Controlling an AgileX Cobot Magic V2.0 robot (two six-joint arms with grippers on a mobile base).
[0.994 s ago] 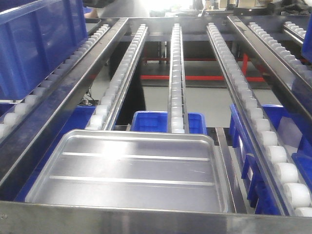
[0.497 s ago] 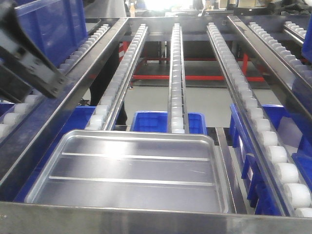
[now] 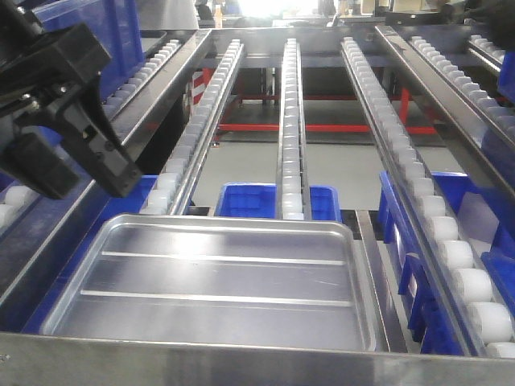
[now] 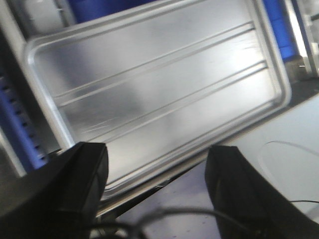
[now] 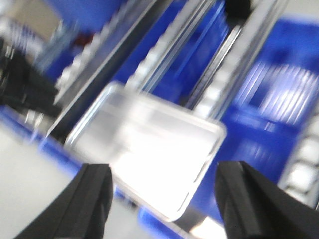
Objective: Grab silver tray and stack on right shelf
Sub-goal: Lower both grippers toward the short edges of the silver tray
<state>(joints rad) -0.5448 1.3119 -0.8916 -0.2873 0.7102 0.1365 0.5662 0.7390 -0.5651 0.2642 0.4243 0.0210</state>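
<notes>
Front view, silver tray [image 3: 217, 281] lying at near end of roller shelf [image 3: 291, 121] behind front bar [image 3: 241, 363], left tool [image 3: 76, 165] hovering above-left, left wrist view, 2 fingers [image 4: 75, 184] spread wide, empty, tray beneath, right wrist view, blurred, right tool [image 5: 164, 199] gaping, empty, blue bins [image 5: 279, 74] beside tray

Left claw [image 3: 84, 178] moved in, lower, nearer silver tray [image 3: 217, 277].

The left gripper [image 4: 157, 194] has a boxy matt-black housing [image 3: 56, 60] with hard angular edges and two broad black fingers [image 4: 79, 179], thin dark cables [image 4: 164, 213] beneath, and the right gripper [image 5: 169, 199] shows equally broad black fingers [image 5: 94, 199], somewhat blurred.
</notes>
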